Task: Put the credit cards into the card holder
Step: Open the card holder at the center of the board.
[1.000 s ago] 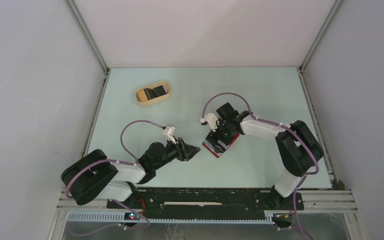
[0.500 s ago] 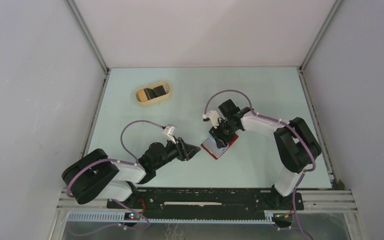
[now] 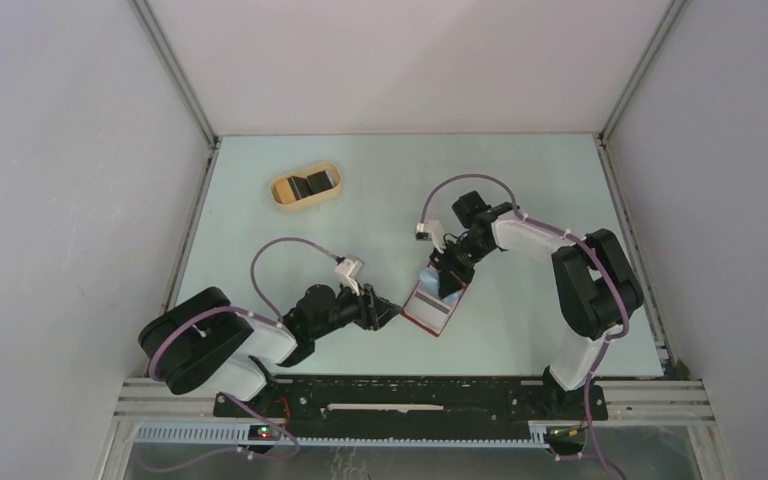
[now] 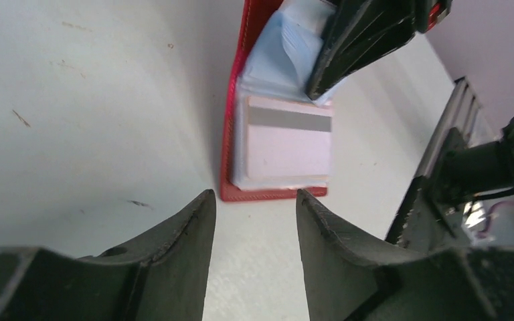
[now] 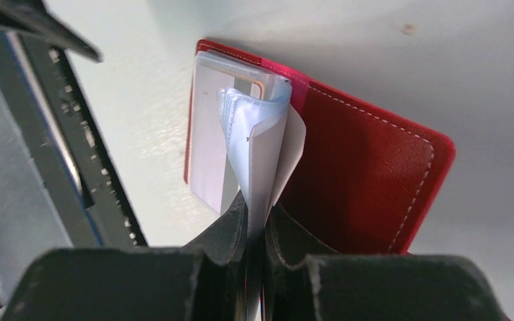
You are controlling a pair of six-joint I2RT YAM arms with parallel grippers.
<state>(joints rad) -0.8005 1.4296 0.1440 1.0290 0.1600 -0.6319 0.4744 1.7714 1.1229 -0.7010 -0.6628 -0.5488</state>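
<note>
From above, the card holder [image 3: 430, 312] lies open on the pale worktop [image 3: 380, 170], near the front edge and between the two arms. The left end effector [image 3: 388, 308] lies low just beside its left edge. The right end effector [image 3: 447, 283] reaches down onto its far half. A tan oval dish [image 3: 306, 188] with something dark inside sits well apart, towards the far left.

In the left wrist view, the left end effector is released. Its two dark fingers [image 4: 174, 247] stand apart with bare worktop between them, their tips just short of the holder's near red edge. A pale card [image 4: 288, 144] with a grey stripe sits in the near pocket. Beyond it, the other arm's dark fingers come down onto the pale blue inner leaves [image 4: 284, 53].

In the right wrist view, the right end effector is clenched on those pale blue and white leaves and holds them raised off the red cover. To the left, under the leaves, lies the striped card. The red cover with its pale stitching lies flat to the right.
</note>
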